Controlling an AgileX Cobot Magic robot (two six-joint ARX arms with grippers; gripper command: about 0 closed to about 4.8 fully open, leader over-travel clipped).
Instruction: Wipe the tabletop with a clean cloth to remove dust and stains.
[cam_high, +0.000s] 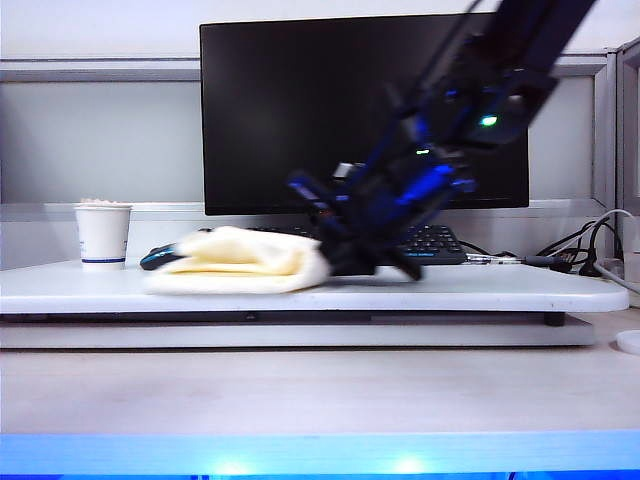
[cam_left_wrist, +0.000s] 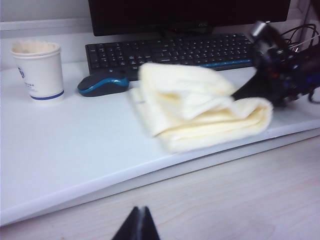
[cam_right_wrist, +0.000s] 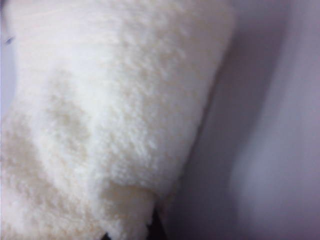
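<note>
The cloth (cam_high: 240, 262) is sitting folded on the tabletop (cam_high: 470, 290), near its front edge and roughly in the middle, with a mouse (cam_left_wrist: 102, 83) just behind it and a paper cup (cam_high: 103, 236) well off to the left. The right end effector (cam_high: 340, 262) is down at the cloth's right end, clenched on it — in the right wrist view the fluffy fabric fills nearly the whole shot, so it's right up against the fingers. The left end effector (cam_left_wrist: 139, 226) is nowhere near – it hangs clamped shut and empty over the lower bench (cam_left_wrist: 240, 200), in front of the tabletop. A keyboard (cam_left_wrist: 175, 50) and monitor (cam_high: 300, 110) are behind everything.
</note>
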